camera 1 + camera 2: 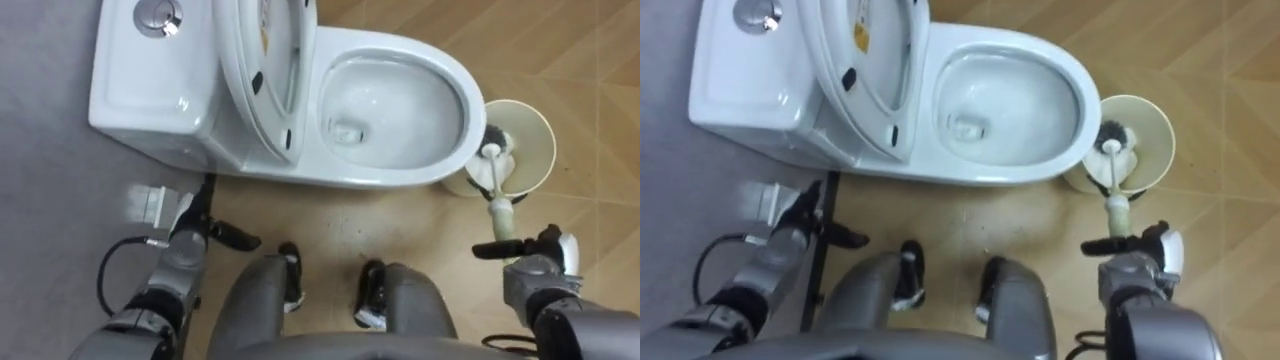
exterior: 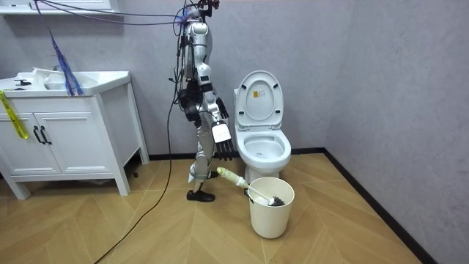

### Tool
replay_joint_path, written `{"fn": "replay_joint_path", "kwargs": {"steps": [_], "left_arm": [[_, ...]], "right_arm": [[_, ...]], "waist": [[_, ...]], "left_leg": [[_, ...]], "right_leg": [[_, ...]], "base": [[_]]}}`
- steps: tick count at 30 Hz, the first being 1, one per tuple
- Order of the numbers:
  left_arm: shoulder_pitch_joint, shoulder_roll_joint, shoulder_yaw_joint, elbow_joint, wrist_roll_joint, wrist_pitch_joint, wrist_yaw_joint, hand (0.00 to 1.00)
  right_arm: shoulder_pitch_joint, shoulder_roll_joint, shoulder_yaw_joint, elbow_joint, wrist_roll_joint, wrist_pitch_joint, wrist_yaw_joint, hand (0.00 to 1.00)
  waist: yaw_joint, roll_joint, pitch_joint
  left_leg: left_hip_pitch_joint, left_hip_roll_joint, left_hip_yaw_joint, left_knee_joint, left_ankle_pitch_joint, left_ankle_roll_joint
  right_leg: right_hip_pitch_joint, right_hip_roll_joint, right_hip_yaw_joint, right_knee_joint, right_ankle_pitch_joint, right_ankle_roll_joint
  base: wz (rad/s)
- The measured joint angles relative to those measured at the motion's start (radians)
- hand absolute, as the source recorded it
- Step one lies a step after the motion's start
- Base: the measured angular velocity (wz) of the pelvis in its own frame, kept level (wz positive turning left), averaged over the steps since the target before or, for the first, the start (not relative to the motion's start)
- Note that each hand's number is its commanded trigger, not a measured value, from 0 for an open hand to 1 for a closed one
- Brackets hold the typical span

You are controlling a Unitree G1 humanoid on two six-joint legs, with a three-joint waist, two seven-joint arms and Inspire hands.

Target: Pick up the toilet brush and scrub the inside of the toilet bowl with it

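Right hand [image 1: 535,262] sits low at the right of the eye view, forearm coming up from the bottom corner. Its dark fingers are straight, pointing toward the robot's left and holding nothing. The fingertips are near the grip end of the toilet brush [image 1: 493,170] but apart from it. Brush stands tilted in a pale bucket [image 1: 535,150] on the wood floor, just beside the front of the toilet bowl [image 1: 475,100]. Its dark bristle head is down inside and the grip leans out over the rim toward the robot. Left hand [image 1: 192,238] hangs on the tank [image 1: 135,95] side, fingers loose and extended, empty. Lid [image 1: 250,50] is raised and the bowl is open. Room view: robot upright beside the toilet, facing it side-on, bucket off to its right. Hard to read: the brush head is partly hidden by the bucket wall. Right palm is seen edge-on, with the forearm cut off at the bottom edge. Left fingers are also seen edge-on, so their spread is unclear.
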Motion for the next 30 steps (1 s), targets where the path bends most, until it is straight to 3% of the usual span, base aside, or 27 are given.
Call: {"fn": "replay_joint_path", "kwargs": {"steps": [3,7,10,12,20,30], "left_arm": [[0.001,0.003,0.000,-0.077,-0.001,0.002,0.000,0.00],[-0.027,0.030,-0.025,-0.166,-0.005,0.000,0.001,0.00],[-0.043,0.061,-0.068,-0.195,-0.016,0.001,0.008,0.00],[-0.049,0.067,-0.094,-0.208,-0.016,0.003,0.012,0.00],[-0.069,0.068,-0.168,-0.274,-0.021,0.011,0.012,0.00],[-0.058,0.069,-0.200,-0.324,-0.022,0.008,0.017,0.00]], "right_arm": [[-0.017,-0.025,0.001,-0.005,0.001,0.000,-0.001,0.00],[-0.039,-0.115,0.048,-0.018,0.000,0.018,0.000,0.00],[-0.076,-0.167,0.082,-0.018,0.002,0.032,-0.002,0.00],[-0.094,-0.185,0.104,-0.019,0.019,0.037,-0.003,0.00],[-0.123,-0.197,0.170,-0.056,0.050,0.043,-0.011,0.00],[-0.135,-0.209,0.170,-0.085,0.064,0.041,-0.017,0.00]], "waist": [[0.012,0.001,0.0005],[0.052,0.004,0.0024],[0.053,0.018,0.0102],[0.057,0.020,0.0122],[0.075,0.021,0.0134],[0.075,0.021,0.0133]], "left_leg": [[-0.078,0.000,0.002,0.030,0.003,0.005],[-0.187,0.001,0.029,0.086,0.000,0.011],[-0.253,0.001,0.034,0.123,-0.003,0.013],[-0.293,0.001,0.036,0.158,-0.013,0.013],[-0.425,0.002,0.041,0.298,-0.056,0.004],[-0.504,0.000,0.053,0.339,-0.062,0.006]], "right_leg": [[-0.081,-0.002,0.012,0.035,0.000,0.000],[-0.213,-0.016,0.038,0.113,-0.006,-0.007],[-0.283,-0.026,0.041,0.161,-0.016,-0.014],[-0.323,-0.034,0.045,0.205,-0.033,-0.019],[-0.462,-0.058,0.068,0.367,-0.099,-0.035],[-0.549,-0.084,0.072,0.422,-0.114,-0.047]], "base": [[-0.02],[-0.10],[0.03],[0.08],[0.06],[0.03]]}}
